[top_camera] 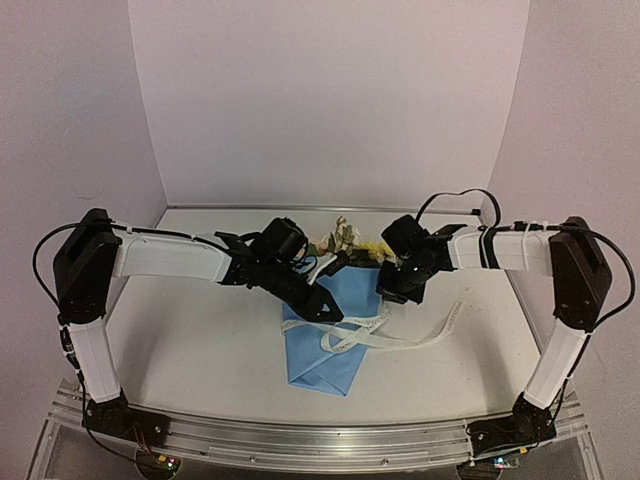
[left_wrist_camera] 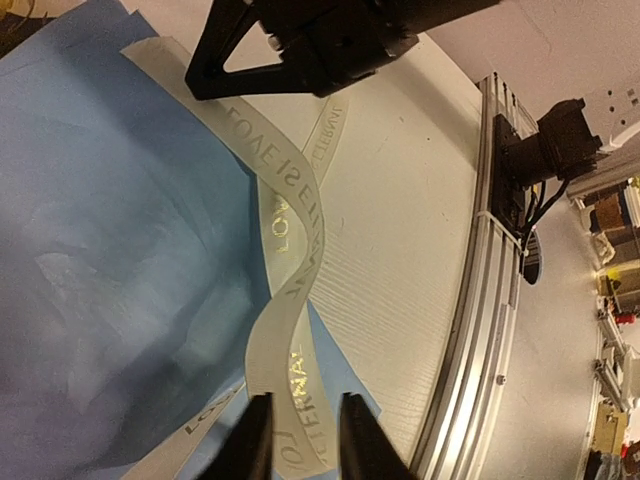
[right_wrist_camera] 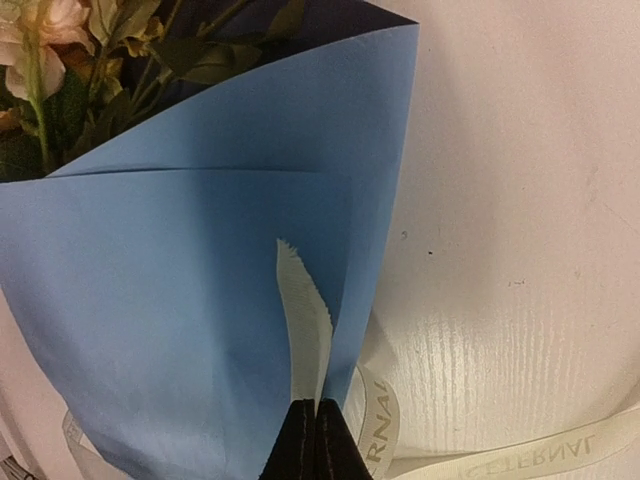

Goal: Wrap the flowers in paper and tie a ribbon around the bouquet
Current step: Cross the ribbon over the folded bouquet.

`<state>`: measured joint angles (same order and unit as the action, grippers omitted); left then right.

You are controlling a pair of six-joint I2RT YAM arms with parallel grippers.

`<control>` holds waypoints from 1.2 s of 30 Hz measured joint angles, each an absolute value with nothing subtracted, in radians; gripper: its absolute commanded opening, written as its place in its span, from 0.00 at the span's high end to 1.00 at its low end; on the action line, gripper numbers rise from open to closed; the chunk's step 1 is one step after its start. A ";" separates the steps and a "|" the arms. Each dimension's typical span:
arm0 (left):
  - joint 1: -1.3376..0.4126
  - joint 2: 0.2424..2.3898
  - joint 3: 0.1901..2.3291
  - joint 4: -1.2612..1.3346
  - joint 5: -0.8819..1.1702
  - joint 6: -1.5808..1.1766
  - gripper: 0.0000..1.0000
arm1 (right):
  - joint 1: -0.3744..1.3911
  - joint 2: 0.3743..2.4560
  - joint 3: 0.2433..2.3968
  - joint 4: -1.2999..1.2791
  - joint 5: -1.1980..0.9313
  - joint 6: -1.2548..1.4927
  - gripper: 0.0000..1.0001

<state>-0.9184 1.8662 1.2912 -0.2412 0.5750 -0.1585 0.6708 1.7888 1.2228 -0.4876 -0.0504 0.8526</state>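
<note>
1. The bouquet (top_camera: 320,350) lies at the middle of the desk (top_camera: 200,340), blooms toward the far edge.
2. The left fingers (left_wrist_camera: 250,445) stand slightly spread, with the ribbon (left_wrist_camera: 290,250) running between them.
3. The right fingers (right_wrist_camera: 300,450), pressed together, pinch the ribbon's frayed end.

White table (top_camera: 200,340) under bouquet (top_camera: 325,355) and ribbon (top_camera: 410,338)

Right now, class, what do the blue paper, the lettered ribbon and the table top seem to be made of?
The paper looks like thin matte tissue or craft paper: it creases softly and holds a fold. The ribbon seems a slightly sheer woven fabric, perhaps satin; its cut end is jagged. The table top is white with faint grain, probably laminate or painted wood.
</note>
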 measured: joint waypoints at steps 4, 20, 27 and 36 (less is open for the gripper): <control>-0.914 1.831 1.234 -0.220 0.542 -0.187 0.50 | 0.670 1.729 1.223 -0.496 -0.044 0.789 1.00; -0.851 1.652 1.083 -0.245 0.385 -0.263 0.51 | 0.668 1.612 1.333 -0.618 -0.225 0.581 1.00; -0.852 1.725 1.094 -0.247 0.395 -0.262 0.54 | 0.642 1.710 1.311 -0.650 -0.187 0.624 0.98; -0.849 1.721 1.070 -0.247 0.425 -0.278 0.48 | 0.601 1.754 1.294 -0.660 -0.149 0.664 0.91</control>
<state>-0.8488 1.7212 1.0697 -0.2467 0.4252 -0.2784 0.6006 1.7538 1.2938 -0.6604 -0.1495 0.6635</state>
